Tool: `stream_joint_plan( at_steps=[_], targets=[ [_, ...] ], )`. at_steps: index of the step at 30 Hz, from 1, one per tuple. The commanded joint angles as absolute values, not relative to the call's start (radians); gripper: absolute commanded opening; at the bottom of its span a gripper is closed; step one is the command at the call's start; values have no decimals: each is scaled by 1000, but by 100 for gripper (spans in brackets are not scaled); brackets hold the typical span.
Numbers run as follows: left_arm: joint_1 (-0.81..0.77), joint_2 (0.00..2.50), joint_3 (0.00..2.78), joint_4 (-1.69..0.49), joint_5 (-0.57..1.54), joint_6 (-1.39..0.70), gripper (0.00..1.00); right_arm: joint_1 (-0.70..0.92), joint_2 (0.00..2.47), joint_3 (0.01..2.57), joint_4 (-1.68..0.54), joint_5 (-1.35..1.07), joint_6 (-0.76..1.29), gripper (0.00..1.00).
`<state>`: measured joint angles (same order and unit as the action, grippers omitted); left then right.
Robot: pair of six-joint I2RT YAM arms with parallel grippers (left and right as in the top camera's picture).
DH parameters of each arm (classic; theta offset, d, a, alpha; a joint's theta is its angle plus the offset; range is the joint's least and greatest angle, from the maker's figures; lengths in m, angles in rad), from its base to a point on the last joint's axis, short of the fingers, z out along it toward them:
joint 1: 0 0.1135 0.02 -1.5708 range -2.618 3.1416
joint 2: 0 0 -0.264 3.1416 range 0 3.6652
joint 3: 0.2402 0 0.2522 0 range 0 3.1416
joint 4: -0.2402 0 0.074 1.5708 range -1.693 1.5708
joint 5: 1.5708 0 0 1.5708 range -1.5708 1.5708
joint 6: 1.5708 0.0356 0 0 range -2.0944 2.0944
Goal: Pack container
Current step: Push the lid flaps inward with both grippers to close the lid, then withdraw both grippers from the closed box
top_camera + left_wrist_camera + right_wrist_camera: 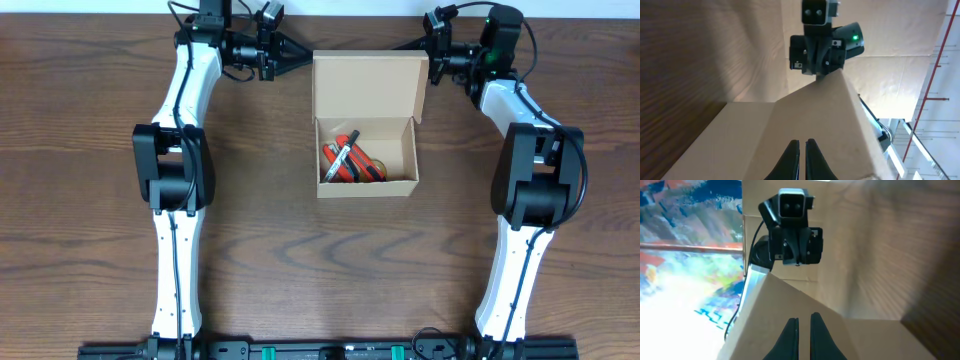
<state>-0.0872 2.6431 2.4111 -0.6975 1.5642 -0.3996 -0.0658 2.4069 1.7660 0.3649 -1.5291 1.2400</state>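
The cardboard container [366,187] is sitting toward the far edge of the wooden table [90,200], midway between its sides, with its flap lid [368,85] lying open. Orange cutters [345,166] are lying inside, at its left end. The left gripper [298,57] is pointing at the flap's left edge and the right gripper [432,60] at its right edge, both with fingers pressed together, pinching nothing.

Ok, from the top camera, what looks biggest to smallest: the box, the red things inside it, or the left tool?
1. box
2. left tool
3. red things, smaller than the left tool
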Motion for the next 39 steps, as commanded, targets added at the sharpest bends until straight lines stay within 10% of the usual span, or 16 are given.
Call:
stream_joint_plan(
  at_steps=[1,39],
  targets=[
    [-86,2542,2411,-686,1579,-389,6,-52,2332,1768,374,-1560,1333,2],
    [-32,2317,2411,-1205,1293,27,6,59,2038,1459,2,-1546,1021,2]
  ],
)
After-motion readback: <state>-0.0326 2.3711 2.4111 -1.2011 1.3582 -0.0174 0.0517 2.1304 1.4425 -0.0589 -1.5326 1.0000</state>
